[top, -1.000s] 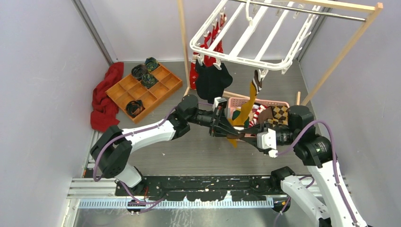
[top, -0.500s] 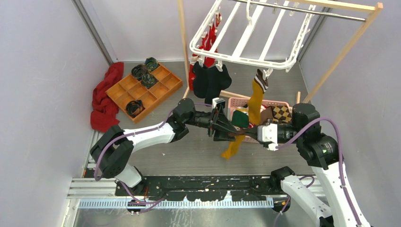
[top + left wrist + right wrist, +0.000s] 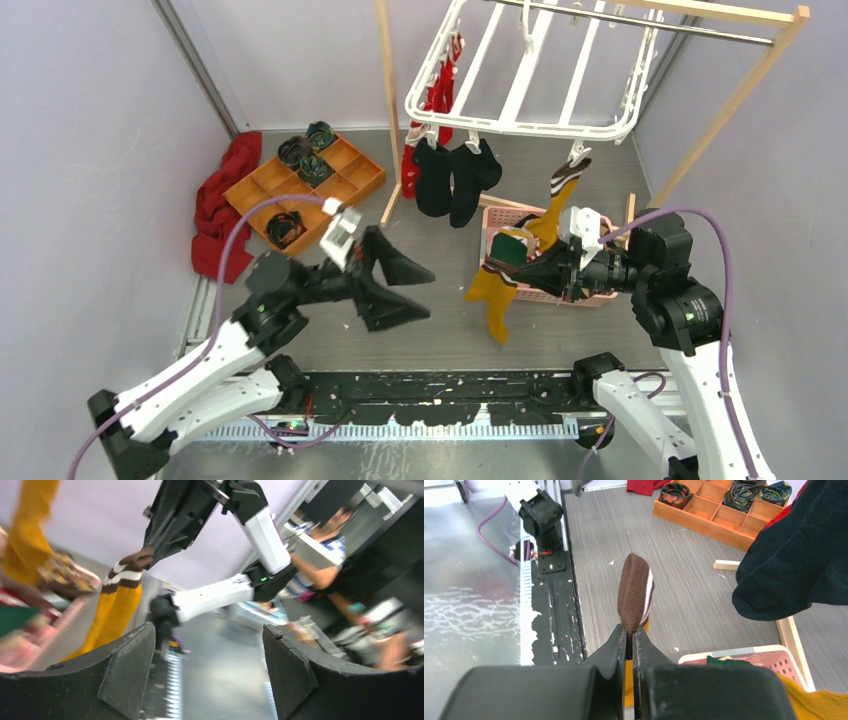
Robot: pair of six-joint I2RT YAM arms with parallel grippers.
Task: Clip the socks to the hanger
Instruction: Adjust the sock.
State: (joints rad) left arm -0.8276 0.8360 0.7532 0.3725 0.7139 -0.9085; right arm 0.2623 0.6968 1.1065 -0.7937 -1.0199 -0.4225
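1. The left gripper (image 3: 427,296) has let go and swung back to the near left, well apart from the sock. Its jaws stand wide with nothing between them.
2. The right gripper (image 3: 630,634) is now the only holder. Its fingers are pressed together on the brown striped cuff (image 3: 634,590) of a mustard sock (image 3: 490,292). The sock's foot dangles free above the table, just left of the pink basket (image 3: 744,656).
3. The hanger (image 3: 520,127) has drifted a little to the right since a second ago and hangs at the far side. A matching mustard sock (image 3: 556,205) is clipped at its near right corner, and black socks (image 3: 450,180) hang at its near left.
4. The two-handed regrip looks unfinished. What remains for this sock, I judge, is finishing the regrip and lifting the cuff to a free clip, likely beside its mate. Which clips are free is too small to tell.
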